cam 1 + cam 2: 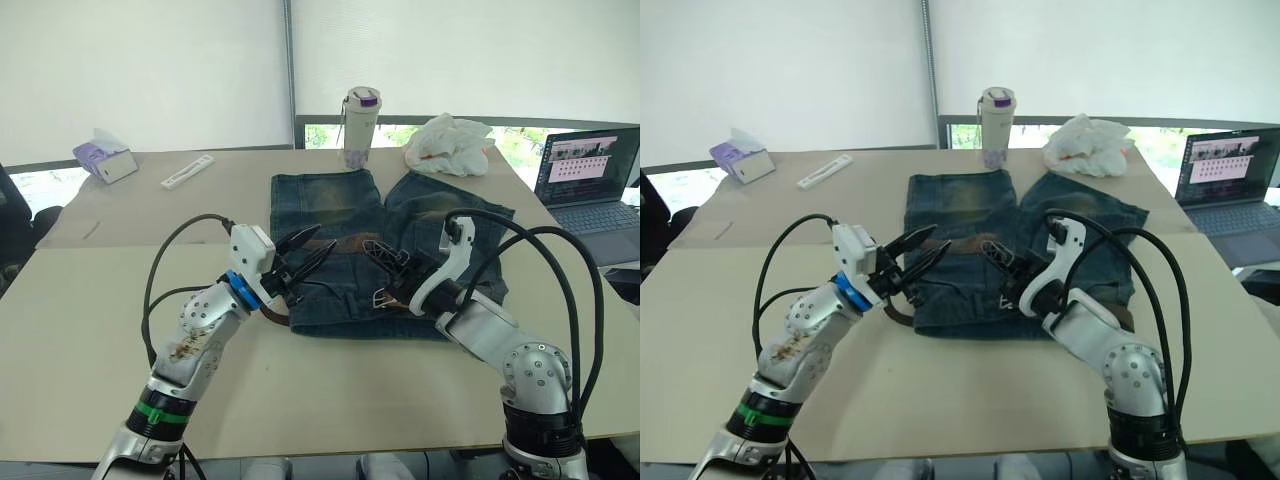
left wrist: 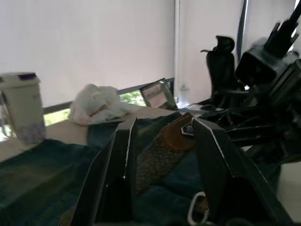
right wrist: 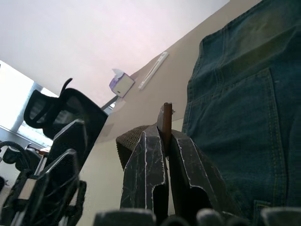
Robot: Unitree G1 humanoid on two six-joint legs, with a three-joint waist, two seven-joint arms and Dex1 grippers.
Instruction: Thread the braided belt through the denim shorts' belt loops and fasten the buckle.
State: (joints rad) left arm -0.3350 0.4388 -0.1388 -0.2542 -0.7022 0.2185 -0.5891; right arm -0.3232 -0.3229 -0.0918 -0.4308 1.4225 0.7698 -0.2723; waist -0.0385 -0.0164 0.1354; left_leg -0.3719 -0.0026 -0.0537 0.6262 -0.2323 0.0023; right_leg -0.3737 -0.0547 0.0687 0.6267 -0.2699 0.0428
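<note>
The denim shorts (image 1: 330, 205) lie flat on the table, waistband toward me and legs pointing away. The braided belt (image 1: 350, 243) crosses the waistband area and curls off the shorts' left edge (image 1: 275, 312). Its silver buckle (image 1: 382, 297) rests on the waistband near my right wrist. My right gripper (image 1: 378, 252) is shut on the belt's thin brown tip (image 3: 165, 121). My left gripper (image 1: 325, 238) hangs open just left of it, with the strap (image 2: 162, 153) visible between its fingers but untouched. I cannot make out the belt loops.
At the table's far side stand a cup with a purple lid (image 1: 360, 128) and a crumpled white bag (image 1: 450, 145). A laptop (image 1: 588, 180) sits far right. A tissue box (image 1: 105, 158) and a flat white strip (image 1: 187, 171) lie far left.
</note>
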